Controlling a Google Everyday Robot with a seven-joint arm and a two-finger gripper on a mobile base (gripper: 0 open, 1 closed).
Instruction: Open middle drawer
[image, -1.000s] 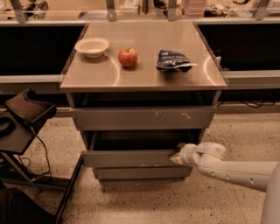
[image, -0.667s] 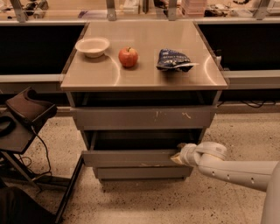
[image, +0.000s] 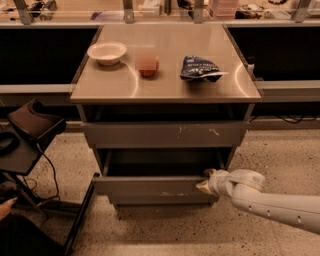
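The one camera is looking down, front-on and fairly near, at the cabinet (image: 165, 86); the gripper (image: 205, 180) is sitting lower right, against the middle drawer (image: 150, 188).

We see our gripper (image: 205, 181) low in the view, right of the middle, with its pale tip pointing left. Directly behind it, on its right, sits the wrist (image: 240, 181), a rounded white collar thicker than the gripper itself. From the wrist our arm (image: 280, 210) runs off to the right and slightly downward. It is a smooth white tube with a few small dark dots along it, and it leaves the view at the right edge. The arm lies nearly level, so the gripper is its leftmost part.
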